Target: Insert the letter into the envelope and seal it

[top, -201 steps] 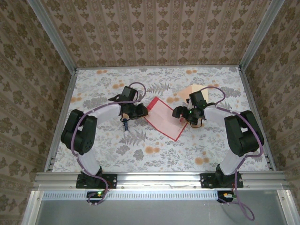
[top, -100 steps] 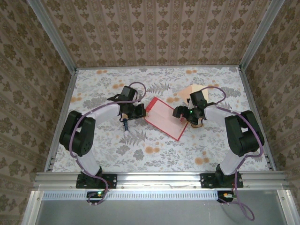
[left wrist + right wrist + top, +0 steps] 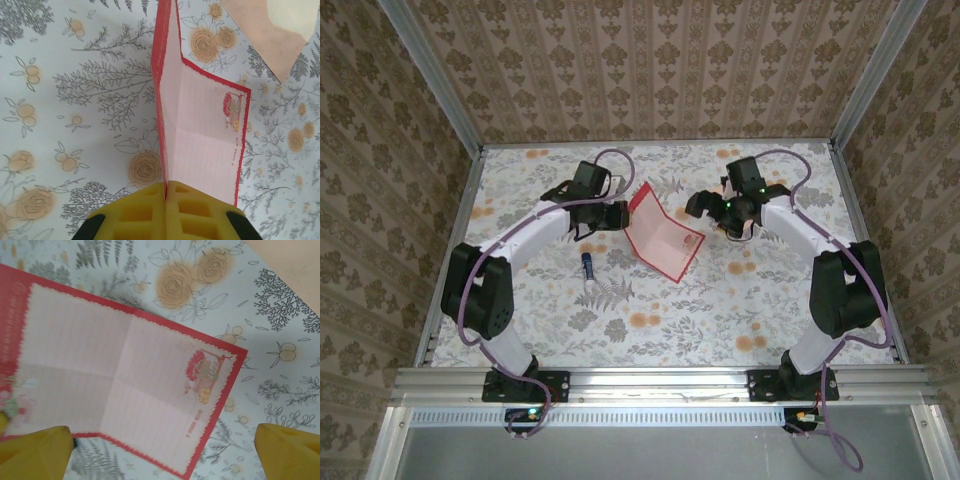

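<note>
We judge the task to be at an early stage: the letter [image 3: 665,240] is out on the table [image 3: 770,300], not in the envelope [image 3: 270,40], and nothing is sealed. Finishing the fold, sliding the sheet in and closing the flap are all left to do.

The left pincer [image 3: 166,187] is clenched on the letter's red edge, its yellow fingers pressed together with the paper between them. Straight ahead of it one narrow panel stands up on edge, and the wider panel lies flat just to its right, so we read this as a fold in the making. A small blue stick [image 3: 588,263] lies near this pincer, back toward the arm's base.

The right pincer [image 3: 160,432] is released, jaws spread wide, and hovers over the flat panel; we see no contact. The letter's decorated corner lies ahead of it, between the fingers. The envelope lies ahead and to the right of this pincer, apart from the letter
</note>
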You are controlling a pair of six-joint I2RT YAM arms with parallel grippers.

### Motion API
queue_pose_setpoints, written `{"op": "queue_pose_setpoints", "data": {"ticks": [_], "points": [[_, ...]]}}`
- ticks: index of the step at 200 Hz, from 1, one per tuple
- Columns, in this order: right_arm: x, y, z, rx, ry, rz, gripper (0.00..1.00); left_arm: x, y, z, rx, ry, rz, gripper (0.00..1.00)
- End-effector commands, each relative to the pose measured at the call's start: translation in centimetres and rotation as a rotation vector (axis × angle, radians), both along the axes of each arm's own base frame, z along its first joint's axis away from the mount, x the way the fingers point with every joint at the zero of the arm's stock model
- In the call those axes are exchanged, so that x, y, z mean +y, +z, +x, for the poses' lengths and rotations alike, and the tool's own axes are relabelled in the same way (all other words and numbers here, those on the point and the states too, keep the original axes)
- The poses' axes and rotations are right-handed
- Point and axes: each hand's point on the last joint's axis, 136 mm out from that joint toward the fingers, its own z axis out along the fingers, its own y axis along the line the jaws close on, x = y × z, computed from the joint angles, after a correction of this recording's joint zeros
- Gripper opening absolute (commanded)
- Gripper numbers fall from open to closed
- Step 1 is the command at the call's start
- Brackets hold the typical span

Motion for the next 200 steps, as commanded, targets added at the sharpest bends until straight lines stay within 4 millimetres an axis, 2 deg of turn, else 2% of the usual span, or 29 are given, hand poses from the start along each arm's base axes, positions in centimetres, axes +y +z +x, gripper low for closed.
{"op": "queue_pose_setpoints", "data": {"ticks": [1, 31, 87, 133, 200], "points": [[-0.1, 1.7, -1.3, 0.123, -0.065, 0.039, 0.97, 0.2, 2.1, -0.1, -0.108, -0.089, 0.085, 0.0], [1.0, 3.6, -0.5, 0.174, -0.077, 0.094, 0.98, -0.4, 2.9, -0.1, -0.194, -0.182, 0.183, 0.0], [2.6, 4.6, 0.9, 0.262, -0.043, 0.152, 0.94, -3.0, 5.0, -1.2, -0.367, -0.361, 0.334, 0.0], [2.6, 5.8, 1.5, 0.271, -0.025, 0.131, 0.91, -4.9, 4.9, -2.5, -0.491, -0.49, 0.498, 0.0], [2.3, 4.8, 1.1, 0.32, -0.042, 0.134, 0.85, -6.7, 4.2, -3.7, -0.578, -0.569, 0.625, 0.0]]}}
